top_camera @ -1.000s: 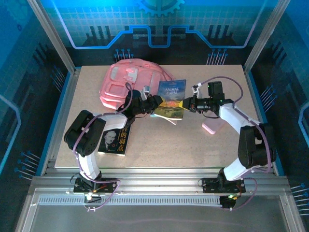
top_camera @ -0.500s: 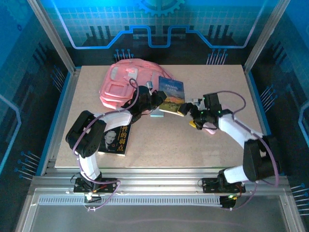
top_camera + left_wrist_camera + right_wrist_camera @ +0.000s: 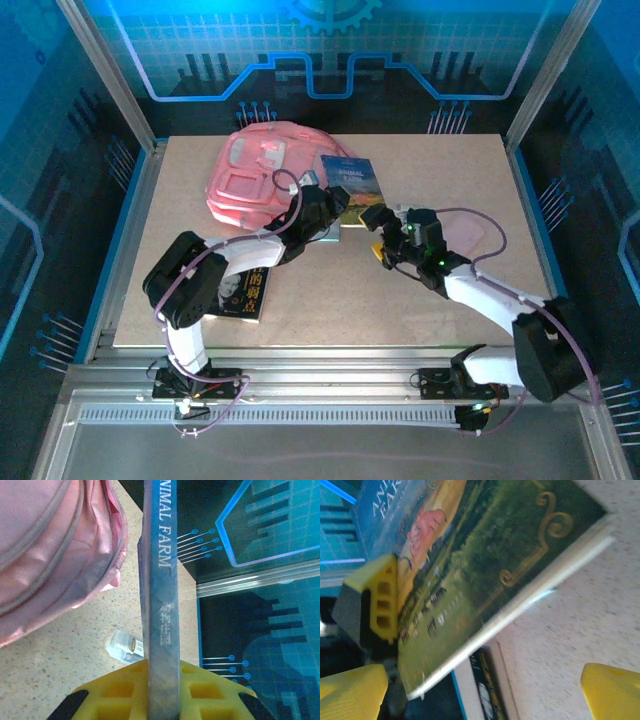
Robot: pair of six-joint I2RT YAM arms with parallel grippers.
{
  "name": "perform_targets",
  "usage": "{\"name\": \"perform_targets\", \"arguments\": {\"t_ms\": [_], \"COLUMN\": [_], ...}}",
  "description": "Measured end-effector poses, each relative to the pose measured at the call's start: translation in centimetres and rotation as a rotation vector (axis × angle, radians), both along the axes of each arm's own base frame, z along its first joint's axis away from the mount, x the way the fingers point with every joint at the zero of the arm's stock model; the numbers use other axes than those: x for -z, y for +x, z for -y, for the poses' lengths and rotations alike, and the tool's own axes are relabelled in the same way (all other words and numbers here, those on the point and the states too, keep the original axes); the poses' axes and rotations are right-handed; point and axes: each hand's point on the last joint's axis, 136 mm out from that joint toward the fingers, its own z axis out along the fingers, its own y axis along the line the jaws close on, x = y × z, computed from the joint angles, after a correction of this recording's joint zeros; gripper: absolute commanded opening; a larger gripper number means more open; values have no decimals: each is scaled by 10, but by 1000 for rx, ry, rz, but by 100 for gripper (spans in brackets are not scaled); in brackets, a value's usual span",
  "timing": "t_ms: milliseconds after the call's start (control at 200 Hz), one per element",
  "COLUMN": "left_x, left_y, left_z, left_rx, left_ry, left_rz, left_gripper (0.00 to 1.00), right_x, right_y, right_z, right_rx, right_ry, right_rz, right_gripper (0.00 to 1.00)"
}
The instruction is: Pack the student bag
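The student bag, pink and soft, lies at the back left of the table; its zippered side is close to the left of the book. My left gripper is shut on the spine of the "Animal Farm" book, holding it nearly flat, cover up, above the table. The grey spine is pinched between the yellow fingers. My right gripper is open just right of the book's near corner, with the cover ahead of its spread yellow fingertips and nothing held.
A black-covered book lies near the front left under my left arm. A pink flat item rests behind my right arm. A small clear-wrapped object sits on the table by the bag. A thin blue-and-white box lies under the held book.
My right gripper let go of the book's right edge, opened and drew back slightly toward the front. My left gripper carried the book farther back, closer to the bag.
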Motion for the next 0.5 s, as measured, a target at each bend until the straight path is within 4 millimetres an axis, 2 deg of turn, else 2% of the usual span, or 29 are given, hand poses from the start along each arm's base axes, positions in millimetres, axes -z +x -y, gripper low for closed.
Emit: {"name": "perform_targets", "arguments": {"t_ms": [60, 100, 195, 265, 380, 445, 475, 500], "left_x": [1, 3, 10, 15, 8, 8, 8, 7], "left_y": [-2, -3, -7, -9, -6, -5, -5, -5], "left_z": [0, -1, -6, -11, -15, -18, -18, -17], "left_rx": [-12, -22, -44, -61, -91, -103, -102, -95], "left_ry": [-14, -24, -33, -33, -55, -53, -53, -56], "left_rz": [-1, -6, -20, -31, -19, -18, -17, -14], "left_gripper": [0, 0, 0, 0, 1, 27, 45, 56], "right_x": [4, 8, 12, 9, 2, -12, -16, -20], "right_y": [8, 13, 23, 27, 32, 36, 37, 38], "right_z": [-6, -10, -17, -19, -17, -15, -14, -11], "right_rx": [15, 22, 44, 56, 80, 86, 87, 89], "right_ry": [29, 45, 81, 101, 113, 119, 114, 107], "right_rz": [2, 1, 11, 26, 49, 84, 95, 106], "right_gripper": [95, 88, 58, 41, 2, 0, 0, 0]}}
